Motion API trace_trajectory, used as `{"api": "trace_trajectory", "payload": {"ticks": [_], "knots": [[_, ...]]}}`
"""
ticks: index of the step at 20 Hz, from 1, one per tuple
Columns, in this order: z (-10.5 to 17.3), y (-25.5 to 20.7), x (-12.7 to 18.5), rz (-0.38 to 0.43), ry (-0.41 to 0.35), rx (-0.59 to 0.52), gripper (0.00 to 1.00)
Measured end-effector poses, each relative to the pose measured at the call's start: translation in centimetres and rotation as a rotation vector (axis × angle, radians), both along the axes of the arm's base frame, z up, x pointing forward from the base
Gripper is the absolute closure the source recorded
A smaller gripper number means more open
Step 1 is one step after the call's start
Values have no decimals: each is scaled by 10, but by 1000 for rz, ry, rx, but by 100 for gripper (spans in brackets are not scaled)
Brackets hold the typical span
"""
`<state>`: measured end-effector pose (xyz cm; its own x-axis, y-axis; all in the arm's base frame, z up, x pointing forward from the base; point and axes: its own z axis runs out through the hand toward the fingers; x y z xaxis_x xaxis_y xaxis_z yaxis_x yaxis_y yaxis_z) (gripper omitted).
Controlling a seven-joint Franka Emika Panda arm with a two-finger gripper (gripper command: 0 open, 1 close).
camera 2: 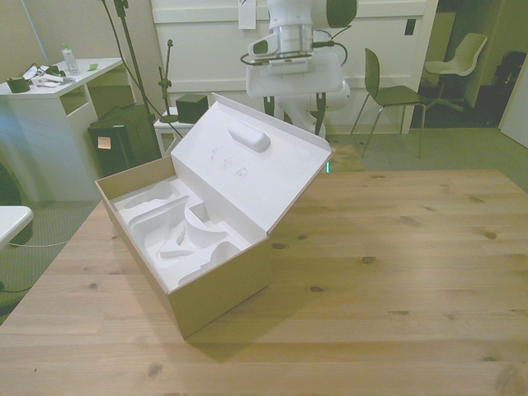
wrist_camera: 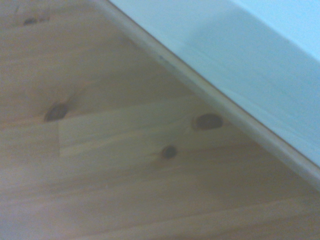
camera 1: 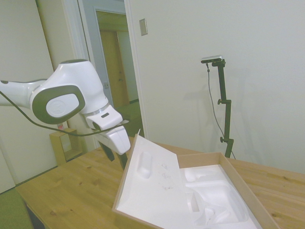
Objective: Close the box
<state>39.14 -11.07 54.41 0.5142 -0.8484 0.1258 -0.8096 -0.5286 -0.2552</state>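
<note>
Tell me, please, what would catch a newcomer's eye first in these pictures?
The large cardboard box stands open toward the front view's left of the wooden table, its white foam lining bare and its lid propped up at a slant. Just behind the lid's raised edge hangs the white arm's gripper, above the table. Whether it touches the lid cannot be told.
</note>
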Motion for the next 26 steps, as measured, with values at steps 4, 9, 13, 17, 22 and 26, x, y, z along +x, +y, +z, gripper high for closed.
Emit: {"api": "trace_trajectory", "payload": {"ticks": [4,9,13,17,22,26], "knots": [[36,-69,-9,-115,-63,20,0],[70,-176,-46,-247,-147,38,0],[98,-232,-41,-323,-191,33,0],[101,-254,-24,-327,-182,28,0],[72,-195,8,-200,-116,36,0],[32,-116,8,-64,-48,39,0]]}}
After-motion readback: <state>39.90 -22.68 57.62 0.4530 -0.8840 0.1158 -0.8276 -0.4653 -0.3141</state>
